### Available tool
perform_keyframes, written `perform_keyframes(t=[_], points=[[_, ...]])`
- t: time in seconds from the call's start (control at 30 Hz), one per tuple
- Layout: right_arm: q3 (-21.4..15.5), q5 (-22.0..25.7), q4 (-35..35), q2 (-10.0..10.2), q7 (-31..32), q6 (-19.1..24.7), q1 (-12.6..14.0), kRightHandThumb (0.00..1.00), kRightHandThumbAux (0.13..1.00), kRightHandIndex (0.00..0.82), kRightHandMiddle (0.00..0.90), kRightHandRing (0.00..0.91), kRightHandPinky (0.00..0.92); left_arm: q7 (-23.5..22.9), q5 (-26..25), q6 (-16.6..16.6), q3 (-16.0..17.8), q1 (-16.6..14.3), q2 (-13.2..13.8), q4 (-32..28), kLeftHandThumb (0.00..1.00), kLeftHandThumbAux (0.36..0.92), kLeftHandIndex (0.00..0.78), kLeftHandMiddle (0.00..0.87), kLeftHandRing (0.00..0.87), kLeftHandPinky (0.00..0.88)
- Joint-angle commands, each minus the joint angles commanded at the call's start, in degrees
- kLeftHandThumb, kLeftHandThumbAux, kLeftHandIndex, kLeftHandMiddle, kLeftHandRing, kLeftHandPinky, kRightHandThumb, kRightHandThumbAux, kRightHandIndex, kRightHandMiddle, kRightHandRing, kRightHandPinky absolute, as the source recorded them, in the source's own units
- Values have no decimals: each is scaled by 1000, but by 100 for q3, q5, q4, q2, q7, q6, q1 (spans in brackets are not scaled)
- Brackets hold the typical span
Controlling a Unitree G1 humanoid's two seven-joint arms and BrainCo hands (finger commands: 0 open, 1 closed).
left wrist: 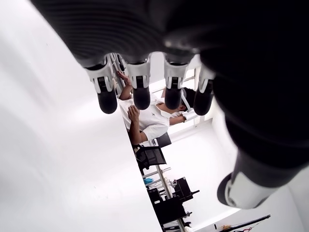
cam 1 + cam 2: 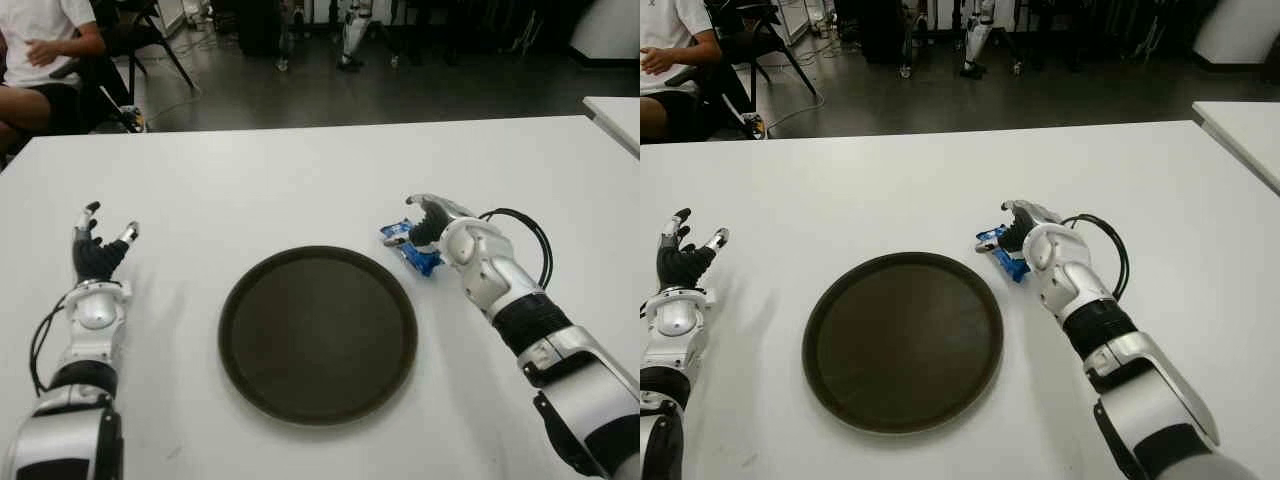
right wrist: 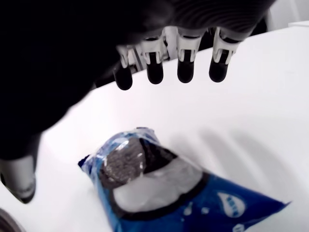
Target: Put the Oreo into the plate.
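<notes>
At about 9 o'clock from the plate, the robot's left hand [image 2: 98, 252] shows over the white tabletop [image 2: 250, 190], well apart from everything else. Its 4 black-tipped fingers [image 1: 141, 94] are extended and loosely spread with the thumb off to one side, released and holding nothing.

In the middle of the table sits the round dark brown plate with a raised rim [image 2: 232, 345], bare inside.

Just beside the plate's rim, at roughly 1 o'clock from its centre, lies the blue plastic Oreo packet printed with a dark cookie [image 3: 159, 186]. It is flat on the white surface, outside the plate, with 1 end pointing toward the rim.

The right hand [image 2: 428, 222] is directly over the far end of that packet, the white forearm running back toward 5 o'clock with a black cable [image 2: 535, 245] looped beside the wrist. In the right wrist view, its 4 fingers [image 3: 186, 67] hang straight and apart above the wrapper with white table visible between tips and packet, and the thumb sits off to the side; the hand is released, not gripping the packet.

At 11 o'clock beyond the table edge, a seated person in a white shirt [image 2: 40, 40] is partly visible.
</notes>
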Motion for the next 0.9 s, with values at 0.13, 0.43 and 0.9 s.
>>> perform_keyframes(t=[0.13, 0.43, 0.9], points=[[3, 8, 8, 13, 116, 63, -21, 0, 547, 0, 0, 0, 7, 53, 44, -16, -23, -1, 13, 16, 0, 715, 2, 0, 0, 0], [123, -75, 95, -31, 311, 55, -99, 0, 590, 0, 0, 0, 2, 162, 111, 28, -62, -5, 13, -8, 0, 710, 3, 0, 0, 0], [237, -191, 228, -6, 663, 214, -218, 0, 609, 0, 0, 0, 0, 214, 174, 127, -133, -5, 43, -38, 0, 720, 0, 0, 0, 0]])
